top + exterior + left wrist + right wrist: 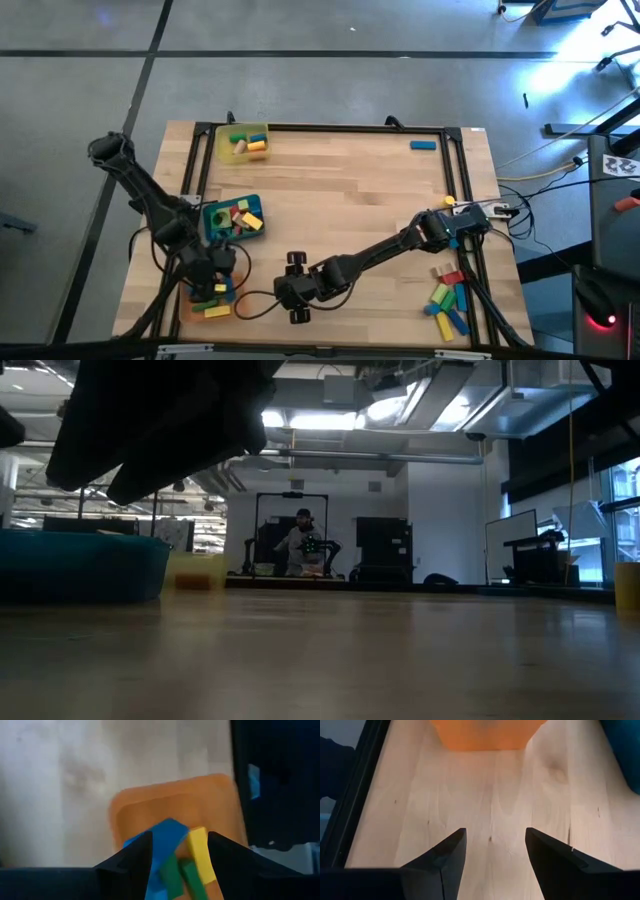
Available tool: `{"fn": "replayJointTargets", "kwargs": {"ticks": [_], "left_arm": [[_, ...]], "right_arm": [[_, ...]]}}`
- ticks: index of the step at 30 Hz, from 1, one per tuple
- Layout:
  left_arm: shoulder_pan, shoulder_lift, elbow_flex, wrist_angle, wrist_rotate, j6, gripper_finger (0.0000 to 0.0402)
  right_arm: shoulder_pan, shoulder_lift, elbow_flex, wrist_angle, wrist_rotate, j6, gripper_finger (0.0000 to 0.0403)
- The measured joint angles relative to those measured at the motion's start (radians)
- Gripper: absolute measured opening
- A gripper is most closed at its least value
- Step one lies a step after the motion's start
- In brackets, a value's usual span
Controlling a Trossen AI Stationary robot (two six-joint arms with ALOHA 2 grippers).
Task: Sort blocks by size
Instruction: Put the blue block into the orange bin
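We keep our left hand [213, 290] low over the orange tray [170, 805], at the near left corner of the surface [340, 190]. Its fingers [131, 865] are spread, and a blue block [165, 840] lies between them, with a yellow block [200, 852] and green blocks [175, 872] just beside it; whether the fingers press on the blue block we cannot tell. All of these rest in the orange tray directly under the hand.

Our right hand [295, 290] hovers just to the right of the left one, released and with nothing between its fingers [440, 862], only bare wood beneath; the orange tray's edge lies ahead of it.

Just beyond our left hand sits the blue tray [212, 212] holding several blocks [243, 217]. Farther beyond, at the far edge, the yellow tray [226, 150] holds a few more [248, 143]. Well off to the right of our right hand, a loose cluster of blocks [448, 300] lies on the wood, and a single blue block [423, 145] rests near the far right corner.
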Motion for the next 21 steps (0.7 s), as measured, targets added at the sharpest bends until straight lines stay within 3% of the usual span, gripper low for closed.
{"fn": "replayJointTargets", "kwargs": {"ticks": [9,11,17,21], "left_arm": [[-0.047,0.000,0.000,0.024,0.056,-0.086,0.0175],[-0.063,0.000,0.000,0.029,0.006,-0.076,0.0175],[-0.101,0.000,-0.003,0.054,-0.273,-0.003,0.0175],[-0.097,0.000,-0.045,0.192,-0.324,0.095,0.0175]], "right_arm": [[0.007,0.000,0.000,-0.005,-0.019,0.011,0.0204],[0.014,-0.002,0.000,-0.018,-0.018,0.020,0.0204],[0.033,-0.065,0.000,-0.169,0.077,0.052,0.0204],[0.040,-0.101,0.002,-0.349,0.182,0.117,0.0204]]}}
